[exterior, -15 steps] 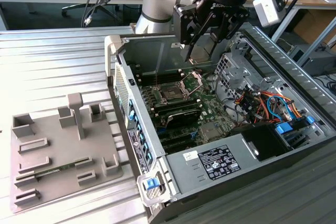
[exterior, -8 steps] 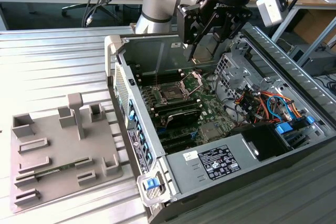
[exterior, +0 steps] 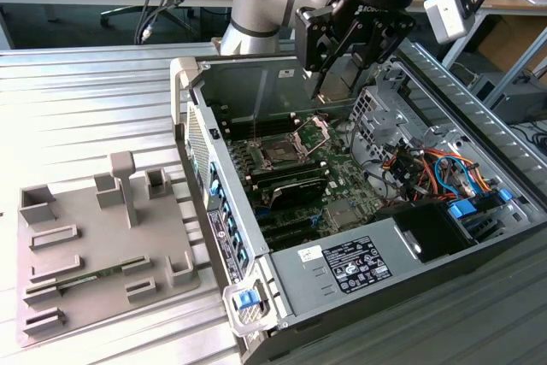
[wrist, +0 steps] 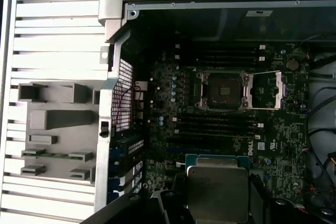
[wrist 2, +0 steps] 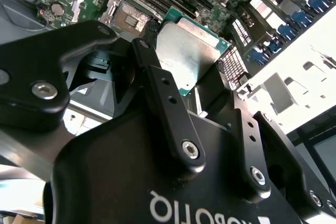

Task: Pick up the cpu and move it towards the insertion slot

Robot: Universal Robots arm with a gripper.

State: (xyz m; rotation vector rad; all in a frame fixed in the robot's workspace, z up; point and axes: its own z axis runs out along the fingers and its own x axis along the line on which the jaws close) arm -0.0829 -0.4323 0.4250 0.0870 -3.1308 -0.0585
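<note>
The cpu (wrist 2: 190,56), a flat square chip with a pale silvery top and a green edge, sits clamped between the black fingers of my gripper (wrist 2: 186,61), which is shut on it. In the first wrist view the cpu (wrist: 218,190) hangs over the motherboard, apart from the insertion slot (wrist: 220,88), whose metal lid (wrist: 265,90) is flipped open beside it. The exterior view has my gripper (exterior: 338,83) high above the open computer case, up and toward that view's right of the insertion slot (exterior: 279,153). The same insertion slot (wrist 2: 131,19) lies beyond the chip in the second wrist view.
A grey plastic tray (exterior: 111,245) holding a thin green memory stick (exterior: 85,278) lies on the ribbed table at the exterior view's left. The case wall (exterior: 214,194) separates it from the board. Black memory slots (exterior: 295,184), a power supply (exterior: 359,258) and cables (exterior: 427,168) crowd the case.
</note>
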